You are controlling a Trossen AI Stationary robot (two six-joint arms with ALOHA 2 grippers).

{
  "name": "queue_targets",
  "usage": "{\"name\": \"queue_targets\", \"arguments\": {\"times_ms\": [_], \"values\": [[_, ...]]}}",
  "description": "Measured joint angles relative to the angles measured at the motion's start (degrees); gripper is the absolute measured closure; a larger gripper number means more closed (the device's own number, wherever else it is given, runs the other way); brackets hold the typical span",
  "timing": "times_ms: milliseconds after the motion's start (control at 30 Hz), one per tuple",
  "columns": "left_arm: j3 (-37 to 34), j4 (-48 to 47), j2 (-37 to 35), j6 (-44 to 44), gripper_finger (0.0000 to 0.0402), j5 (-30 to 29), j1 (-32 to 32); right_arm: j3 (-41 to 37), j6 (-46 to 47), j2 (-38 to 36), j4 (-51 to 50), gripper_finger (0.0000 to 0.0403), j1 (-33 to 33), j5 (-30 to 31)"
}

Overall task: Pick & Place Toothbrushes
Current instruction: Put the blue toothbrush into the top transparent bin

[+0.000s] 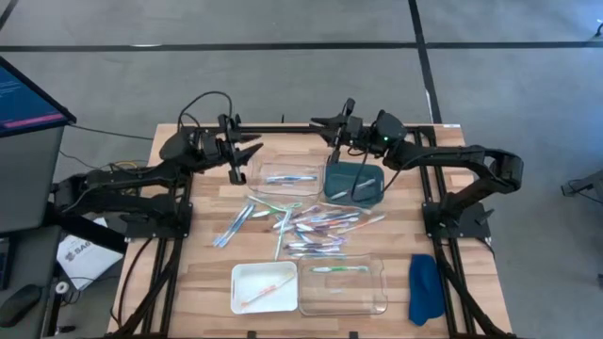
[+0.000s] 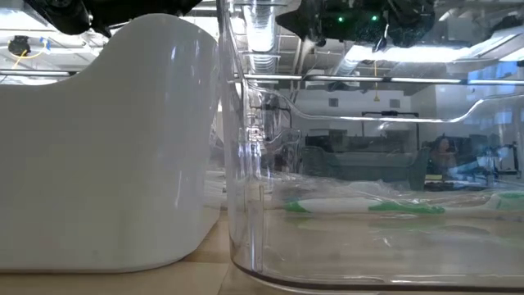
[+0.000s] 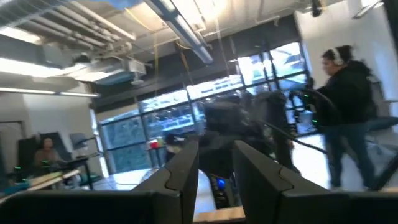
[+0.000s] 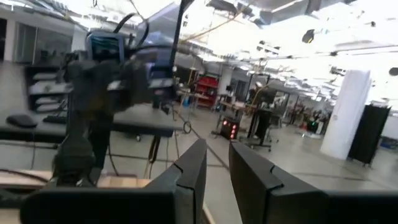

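Several toothbrushes (image 1: 303,224) in light blue, white, pink and green lie in a loose heap mid-table. One orange toothbrush (image 1: 262,290) lies in the white tray (image 1: 239,273), and a green one (image 1: 337,269) (image 2: 393,207) lies in the near clear tray (image 1: 381,303). My left gripper (image 1: 249,151) (image 3: 216,168) hangs raised over the far left of the table. My right gripper (image 1: 325,125) (image 4: 217,165) hangs raised over the far middle. Both point slightly upward at the room, each with a narrow gap and nothing between the fingers.
A second clear tray (image 1: 273,185) and a dark teal tray (image 1: 332,192) sit at the far side under the grippers. A blue cloth (image 1: 424,287) lies at the near right. A monitor (image 1: 24,99) stands off the table's left. A person (image 3: 348,106) stands in the room beyond.
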Motion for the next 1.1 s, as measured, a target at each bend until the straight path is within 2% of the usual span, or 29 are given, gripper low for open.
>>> {"name": "queue_targets", "arguments": {"times_ms": [167,300,600,767,867,933,1000,1100], "values": [[1.6,0.0,0.0,0.3,0.0308,0.0,2.9,0.0,-1.8,0.0,-5.7,0.034,0.2,0.0],[1.7,1.1,0.7,4.0,0.0308,0.0,4.3,0.0,-5.4,0.0,-10.4,0.034,0.0,0.0],[1.8,12.4,12.3,6.7,0.0308,0.0,4.5,0.0,-10.3,1.0,-11.4,0.034,-2.1,0.1],[2.9,14.9,17.3,3.5,0.0308,0.0,4.9,0.0,-9.0,4.8,-12.3,0.034,-4.8,0.2],[5.8,14.4,19.7,0.0,0.0308,3.0,6.5,0.6,-7.0,8.3,-1.2,0.034,-6.1,0.2],[8.1,12.2,19.3,-6.3,0.0308,6.0,7.9,2.3,-5.3,8.9,4.2,0.034,-6.1,0.3],[8.5,7.8,17.7,-9.7,0.0308,10.2,9.5,3.5,-3.5,8.0,3.7,0.034,-6.0,0.2],[8.1,-0.2,16.4,-10.9,0.0308,14.5,10.9,3.8,-5.6,6.7,-0.8,0.034,-5.4,0.1]]}}
